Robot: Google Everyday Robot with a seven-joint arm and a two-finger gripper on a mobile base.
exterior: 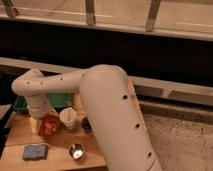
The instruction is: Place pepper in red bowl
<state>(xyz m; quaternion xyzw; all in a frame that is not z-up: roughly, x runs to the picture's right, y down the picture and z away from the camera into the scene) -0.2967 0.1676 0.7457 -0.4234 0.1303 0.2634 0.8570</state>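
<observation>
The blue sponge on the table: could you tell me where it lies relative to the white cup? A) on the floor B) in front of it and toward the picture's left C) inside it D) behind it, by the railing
B: the blue sponge lies at the wooden table's near edge, left of the white cup; the gripper is above the red bowl.

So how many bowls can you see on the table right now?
3: the red bowl under the arm's wrist, where the hand sits, a darker bowl right of the white cup, and a small silver one near the table's front edge. The arm may hide others.

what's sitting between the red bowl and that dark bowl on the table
In the camera view, the white cup stands between the red bowl and the dark bowl. The gripper is above the red bowl, largely hidden behind the arm.
</observation>
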